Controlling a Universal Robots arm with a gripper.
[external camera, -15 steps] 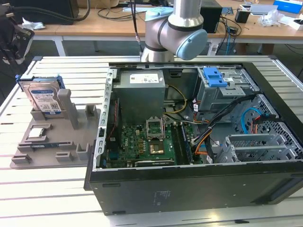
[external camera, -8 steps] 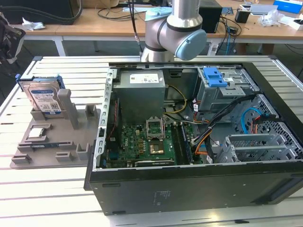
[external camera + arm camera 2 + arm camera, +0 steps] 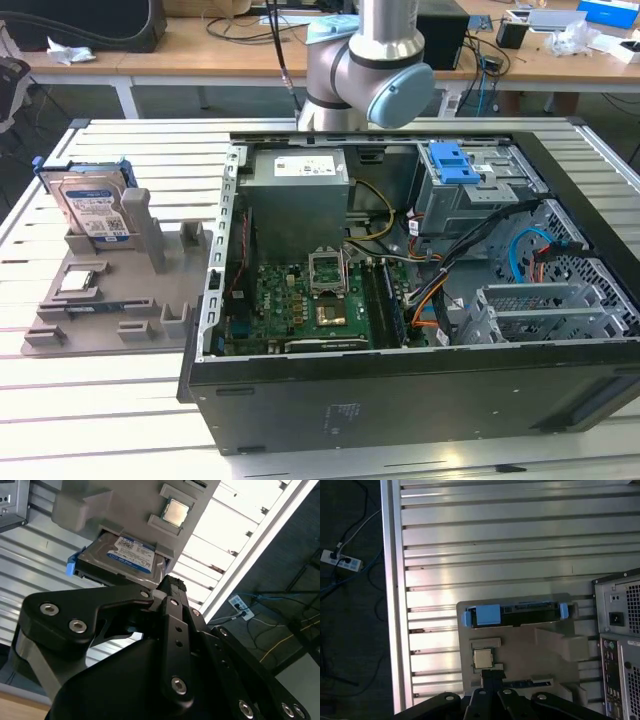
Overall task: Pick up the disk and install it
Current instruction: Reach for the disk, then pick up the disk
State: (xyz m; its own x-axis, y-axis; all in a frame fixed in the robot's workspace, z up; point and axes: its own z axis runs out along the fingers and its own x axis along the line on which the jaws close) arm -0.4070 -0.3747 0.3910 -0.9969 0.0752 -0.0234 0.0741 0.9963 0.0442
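1. The gripper (image 3: 492, 674) has its black fingers pressed together at the tips with nothing between them; in both wrist views it hangs above the grey holder (image 3: 545, 652)
2. Closest to the tips, in the first wrist view, is the small square chip (image 3: 482, 657), lying flat in its own recess of the holder
3. Just past the chip from the tips stands the disk (image 3: 520, 614), on edge in a slot of the holder and framed by its blue bracket (image 3: 487, 614); the second wrist view shows its white-and-blue label (image 3: 132, 555) facing the gripper, with the tips near it but apart from it
4. Under the holder lies the slatted metal table (image 3: 495, 545)
5. Off to one side of the gripper, further than the disk, is the open computer case (image 3: 620, 630), resting on the same table
6. Farthest away, a power strip (image 3: 340, 560) lies on the floor beyond the table edge
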